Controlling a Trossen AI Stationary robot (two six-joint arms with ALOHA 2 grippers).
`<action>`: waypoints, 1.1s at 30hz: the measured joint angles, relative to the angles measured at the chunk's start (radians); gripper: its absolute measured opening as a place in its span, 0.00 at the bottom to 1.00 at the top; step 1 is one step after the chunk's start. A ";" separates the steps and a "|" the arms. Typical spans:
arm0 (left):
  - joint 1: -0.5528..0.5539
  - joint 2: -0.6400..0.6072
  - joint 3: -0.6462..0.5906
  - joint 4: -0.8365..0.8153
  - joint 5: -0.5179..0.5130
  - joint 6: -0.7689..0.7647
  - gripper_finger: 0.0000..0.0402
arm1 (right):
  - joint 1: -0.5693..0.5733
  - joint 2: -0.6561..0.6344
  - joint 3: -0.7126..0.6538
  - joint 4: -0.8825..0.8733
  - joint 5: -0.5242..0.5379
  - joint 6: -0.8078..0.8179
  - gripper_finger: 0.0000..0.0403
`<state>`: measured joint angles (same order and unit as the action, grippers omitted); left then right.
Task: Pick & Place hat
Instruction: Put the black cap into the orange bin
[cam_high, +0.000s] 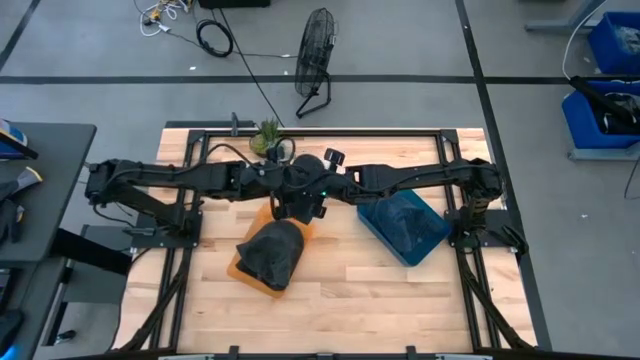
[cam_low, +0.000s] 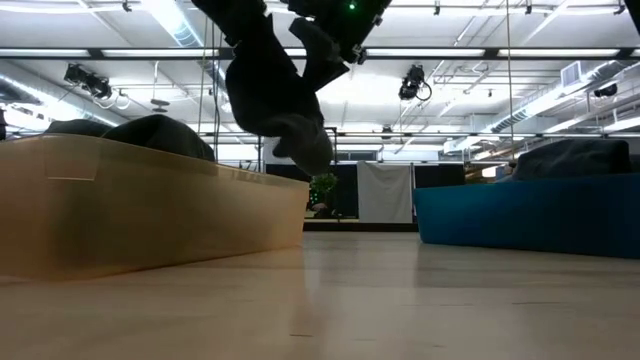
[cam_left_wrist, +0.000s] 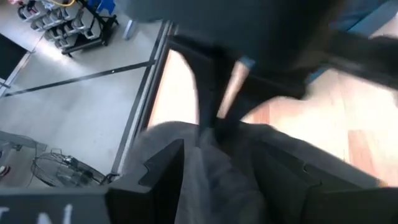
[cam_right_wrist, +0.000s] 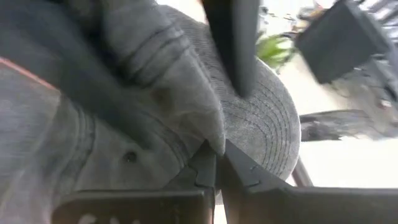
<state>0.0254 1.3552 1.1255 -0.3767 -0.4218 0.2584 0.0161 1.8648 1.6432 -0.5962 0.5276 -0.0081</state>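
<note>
I am reaching both arms inward so they meet over the middle of the table (cam_high: 330, 300), just toward 12 o'clock of the orange bin (cam_high: 243, 268). My right gripper (cam_right_wrist: 216, 167) is pinched almost shut on a fold of the grey hat (cam_right_wrist: 249, 118), and my left gripper (cam_left_wrist: 214, 158) is standing wider, its fingers (cam_left_wrist: 163, 163) bracketing the same cloth. In the low view the hat (cam_low: 300, 135) is hanging in the air, well clear of the tabletop.

Bare wood is lying open toward 6 o'clock. The orange bin, heaped with dark hats (cam_high: 272, 250), is sitting just beneath my grippers; the blue bin (cam_high: 404, 226) with its own pile is lying toward 3 o'clock. A small plant (cam_high: 268, 133) is standing at the 12 o'clock edge, and a fan (cam_high: 314, 60) is on the floor beyond.
</note>
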 joint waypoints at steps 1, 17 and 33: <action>0.007 0.000 0.000 -0.001 0.000 0.000 0.47 | 0.000 0.000 0.000 0.007 -0.016 0.000 0.02; 0.074 -0.001 0.002 -0.125 0.096 0.000 0.14 | -0.007 0.002 -0.001 0.016 -0.049 -0.034 0.05; 0.009 -0.016 -0.001 -0.304 0.099 -0.313 0.06 | 0.038 -0.034 0.000 -0.299 -0.072 0.032 0.39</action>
<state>0.0346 1.3390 1.1244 -0.6804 -0.3228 -0.0543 0.0545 1.8306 1.6432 -0.8952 0.4555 0.0235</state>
